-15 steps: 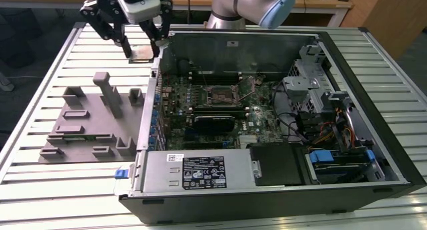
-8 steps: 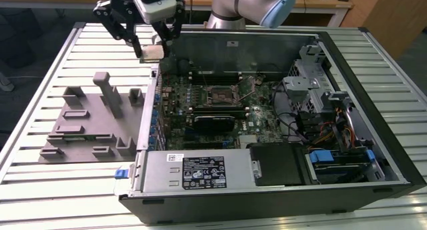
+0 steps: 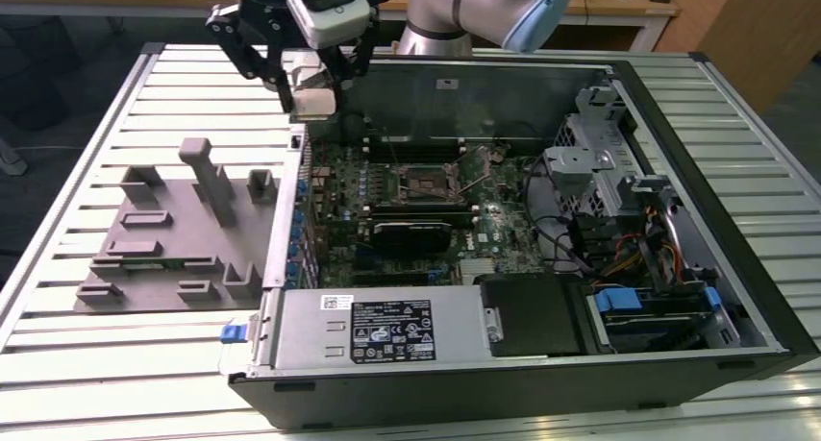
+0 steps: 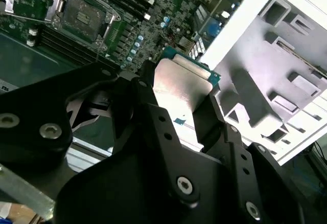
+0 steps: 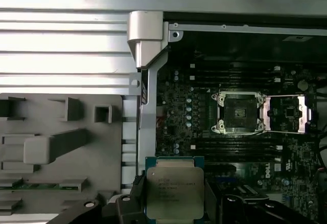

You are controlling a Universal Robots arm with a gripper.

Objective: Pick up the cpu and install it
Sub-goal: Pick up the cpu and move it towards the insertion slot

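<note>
One cpu [image 5: 174, 191] sits clamped between the two fingers of the gripper [image 5: 174, 206], which press on opposite edges. It is not quite square, so it has a long axis. Its silver-grey metal top faces the first wrist camera, with the green board edge showing around it.

In the exterior view the gripper [image 3: 314, 103] carries the cpu [image 3: 314, 101] in the air above the open computer case [image 3: 616, 71], by the wall on the exterior view's left. A grey holder plate [image 3: 167, 239] lies beside that wall on the slatted bench [image 3: 77, 345].

The case holds one motherboard [image 5: 184, 106]. Its one socket [image 5: 239, 112] lies well apart from the cpu, with its metal frame [image 5: 286, 114] swung open.
</note>
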